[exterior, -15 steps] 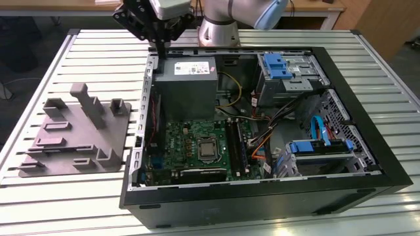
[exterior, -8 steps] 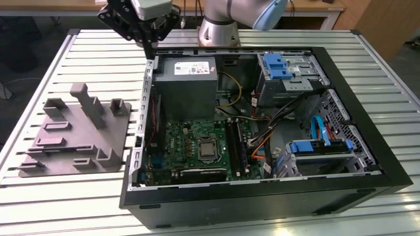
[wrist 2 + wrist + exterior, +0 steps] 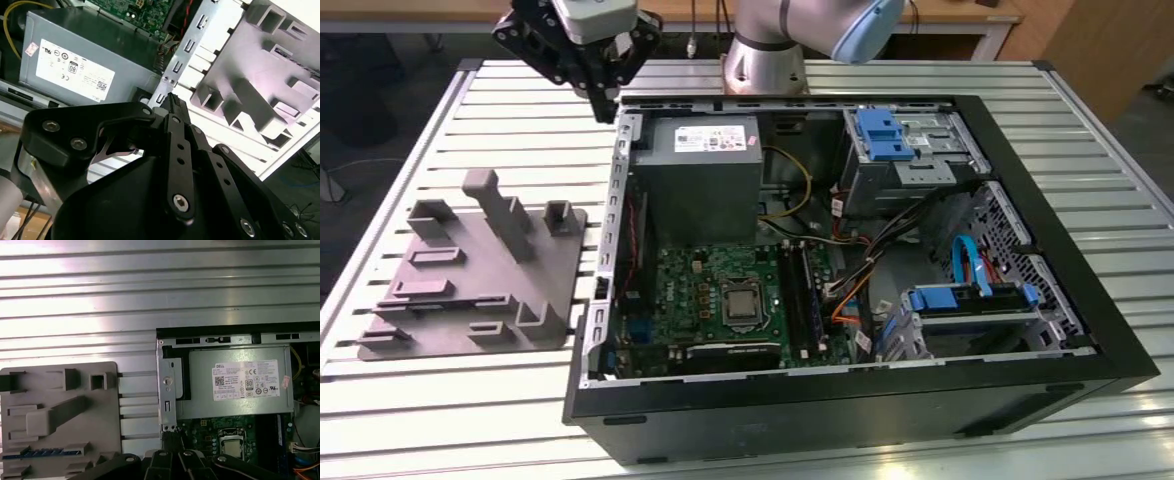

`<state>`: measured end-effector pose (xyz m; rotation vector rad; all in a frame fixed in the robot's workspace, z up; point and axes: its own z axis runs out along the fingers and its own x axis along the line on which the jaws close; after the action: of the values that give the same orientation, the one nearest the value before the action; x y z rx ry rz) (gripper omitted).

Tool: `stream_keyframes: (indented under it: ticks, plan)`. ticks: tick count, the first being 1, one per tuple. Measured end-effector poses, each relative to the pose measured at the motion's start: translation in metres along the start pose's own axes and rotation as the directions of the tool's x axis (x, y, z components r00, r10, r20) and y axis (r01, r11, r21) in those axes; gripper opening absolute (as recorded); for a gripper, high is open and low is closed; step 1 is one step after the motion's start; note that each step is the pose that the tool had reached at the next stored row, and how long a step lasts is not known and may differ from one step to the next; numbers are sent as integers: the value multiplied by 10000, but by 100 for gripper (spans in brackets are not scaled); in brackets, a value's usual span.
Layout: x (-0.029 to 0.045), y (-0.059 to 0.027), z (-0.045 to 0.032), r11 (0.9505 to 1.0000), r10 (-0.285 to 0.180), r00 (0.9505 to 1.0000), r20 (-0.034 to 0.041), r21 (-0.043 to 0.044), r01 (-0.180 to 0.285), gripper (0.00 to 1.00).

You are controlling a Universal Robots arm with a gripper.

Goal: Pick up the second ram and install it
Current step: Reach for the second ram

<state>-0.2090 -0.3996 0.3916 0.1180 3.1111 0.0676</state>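
Gripper (image 3: 603,105) is held narrow, empty, near the computer case (image 3: 854,425) corner. The second ram (image 3: 42,452) is seated in the grey fixture (image 3: 102,440): judged light, stiff, fragile, best gripped by its edges.

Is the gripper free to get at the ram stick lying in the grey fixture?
Likely yes. The gripper hangs above the table by the case corner. In the first wrist view the second ram lies uncovered in the grey fixture. Its tall post stands near and may crowd the approach.
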Motion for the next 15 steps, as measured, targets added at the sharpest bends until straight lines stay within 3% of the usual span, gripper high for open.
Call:
stream_keyframes:
  ticks: [7, 15]
  plan:
    - [160, -52, 7, 10000, -1, 10000, 0, -1, 1, 10]
    - [284, -79, 12, 10000, -1, 10000, 0, -1, 1, 10]
